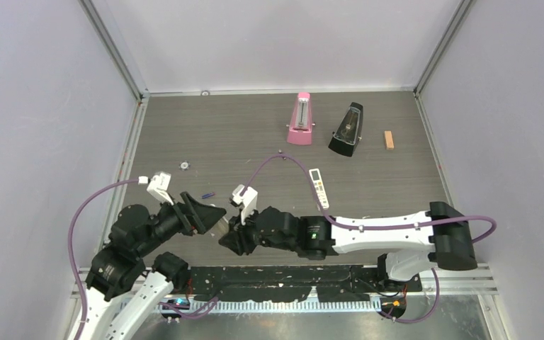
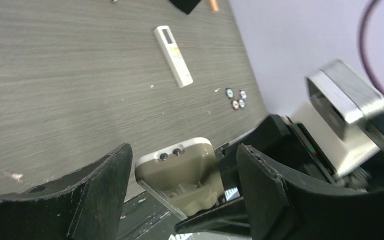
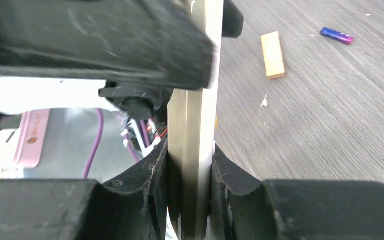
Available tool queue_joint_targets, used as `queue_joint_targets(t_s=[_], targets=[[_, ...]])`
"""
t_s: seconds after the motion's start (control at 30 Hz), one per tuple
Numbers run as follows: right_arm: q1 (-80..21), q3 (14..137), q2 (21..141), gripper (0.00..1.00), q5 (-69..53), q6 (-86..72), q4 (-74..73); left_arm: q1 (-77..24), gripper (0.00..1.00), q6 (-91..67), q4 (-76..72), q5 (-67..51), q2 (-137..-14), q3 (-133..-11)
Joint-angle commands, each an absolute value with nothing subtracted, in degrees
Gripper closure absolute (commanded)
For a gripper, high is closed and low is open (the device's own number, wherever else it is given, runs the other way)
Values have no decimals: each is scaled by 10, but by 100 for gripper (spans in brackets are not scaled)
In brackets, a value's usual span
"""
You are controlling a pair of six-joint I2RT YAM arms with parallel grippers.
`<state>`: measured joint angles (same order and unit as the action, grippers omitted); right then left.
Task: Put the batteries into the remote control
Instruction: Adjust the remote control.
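Observation:
My right gripper [image 3: 190, 170] is shut on the remote control [image 3: 194, 125] and holds it edge-on above the near table edge. In the left wrist view its grey-beige back [image 2: 180, 170] faces me, with two small LEDs at the top end and an open recess lower down. My left gripper [image 2: 180, 192] is open, one jaw on each side of that end, not touching it. From above, both grippers [image 1: 209, 216] [image 1: 237, 237] meet at the remote [image 1: 223, 225]. One bluish-purple battery [image 3: 336, 35] lies on the table, also seen from above [image 1: 207, 195]. Other batteries are out of view.
A second slim white remote [image 1: 319, 188] with a small display lies mid-table. A pink metronome [image 1: 299, 120] and a black one [image 1: 347, 129] stand at the back, with an orange block [image 1: 389, 139] to their right. Another orange block [image 3: 272, 55] lies near the battery.

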<state>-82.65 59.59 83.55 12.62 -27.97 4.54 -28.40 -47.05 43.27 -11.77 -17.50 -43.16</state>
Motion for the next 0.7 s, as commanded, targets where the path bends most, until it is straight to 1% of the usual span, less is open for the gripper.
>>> queue_joint_targets(t_s=[0.0, 0.17, 0.27, 0.47, 0.5, 0.6, 0.67], targets=[[-799, 554, 755, 95, -25, -254, 100, -285, 21, -407, 371, -200, -138, -453], [-789, 522, 706, 93, -140, -236, 111, -285, 20, -360, 362, -293, -130, -462], [-788, 514, 682, 92, -172, -231, 109, -285, 21, -337, 351, -364, -129, -464], [-786, 514, 663, 89, -218, -224, 97, -285, 42, -323, 324, -451, -131, -470], [-785, 513, 661, 89, -225, -223, 97, -285, 44, -323, 321, -461, -132, -471], [-783, 515, 659, 88, -232, -222, 96, -285, 45, -323, 312, -503, -137, -466], [-782, 518, 661, 88, -241, -223, 95, -285, 41, -324, 310, -525, -141, -460]])
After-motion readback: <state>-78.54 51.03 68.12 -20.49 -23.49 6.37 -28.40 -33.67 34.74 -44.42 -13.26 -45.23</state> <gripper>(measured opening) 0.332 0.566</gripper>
